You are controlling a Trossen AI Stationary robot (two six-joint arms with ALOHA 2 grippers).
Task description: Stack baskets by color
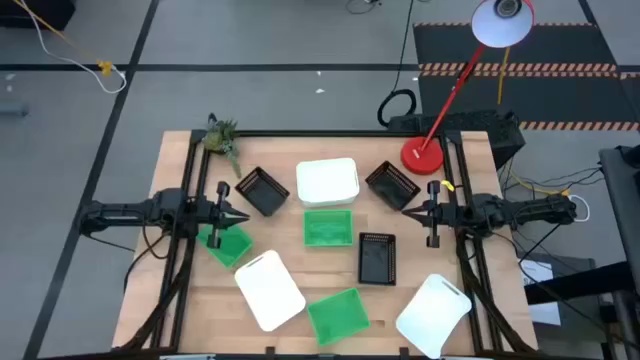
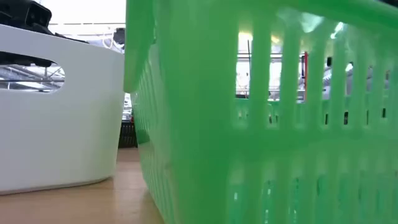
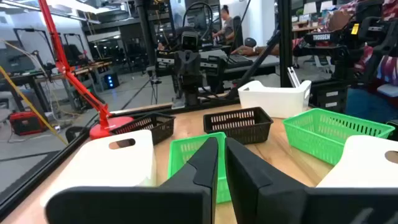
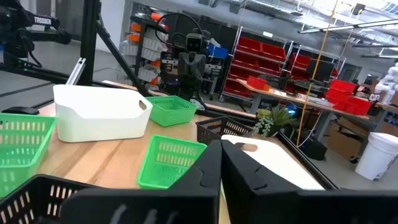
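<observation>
Grey shop floor surrounds our wooden table point(image 1: 300, 255), where nine small rectangular plastic baskets lie unstacked. White baskets sit at far centre point(image 1: 327, 181), near-left of centre point(image 1: 269, 290) and the near right corner point(image 1: 433, 315). Green baskets rest at centre point(image 1: 328, 227), at the near edge point(image 1: 337, 314) and below our left gripper point(image 1: 243, 217), at point(image 1: 226, 246). Black slatted baskets lie far left point(image 1: 263, 190), far right point(image 1: 392, 184) and right of centre point(image 1: 377, 256). Our left gripper hovers with fingers nearly together, holding nothing; our right gripper point(image 1: 409, 211) is clenched, empty, beside a red round lamp base point(image 1: 422, 155).
</observation>
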